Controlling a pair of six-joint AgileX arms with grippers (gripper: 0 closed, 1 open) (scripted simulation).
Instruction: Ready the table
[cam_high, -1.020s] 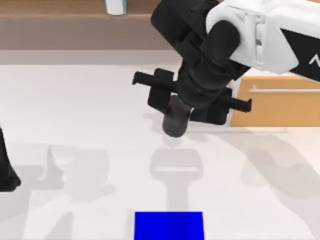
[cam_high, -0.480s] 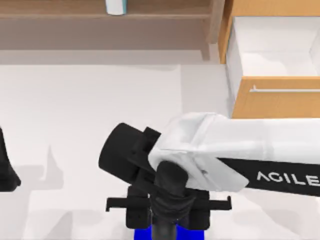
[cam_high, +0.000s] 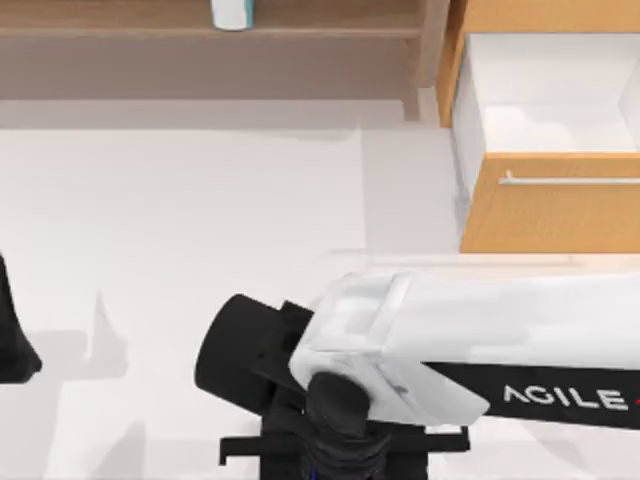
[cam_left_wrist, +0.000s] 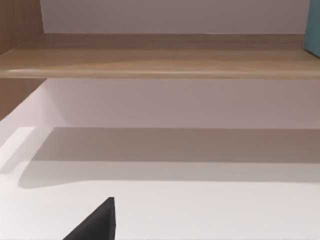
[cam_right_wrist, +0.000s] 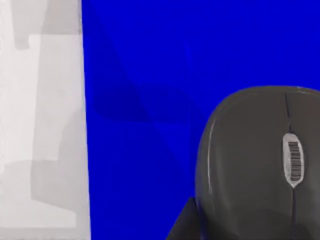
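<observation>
Table (cam_high: 180, 200) spans the whole top view: plain white surface, brown shelf (cam_high: 120, 15) along the back, orange drawer cabinet (cam_high: 550, 215) at back right with its drawer open.

Right arm reaches in from the right; right gripper (cam_high: 340, 455) is at the bottom centre edge of the top view, pointing down. Right wrist view shows a grey mouse (cam_right_wrist: 260, 160) over a blue mat (cam_right_wrist: 150, 75), with bare white table beside the mat. A dark finger tip (cam_right_wrist: 182, 225) sits right against the mouse's side, so my read is the claw is pinching the mouse, though contact with the mat I can't confirm.

Left arm parked at the left edge; can't tell the state of its claw.

Risks from here:
- Release while the mouse is above the mat: it drops, could bounce or skid toward the mat edge.
- Uneven finger opening drags the mouse sideways and leaves it crooked.
- Pressing too low could push the mat across the smooth table.
- Retreat path passes near the open drawer front; a wide swing could clip it.
</observation>
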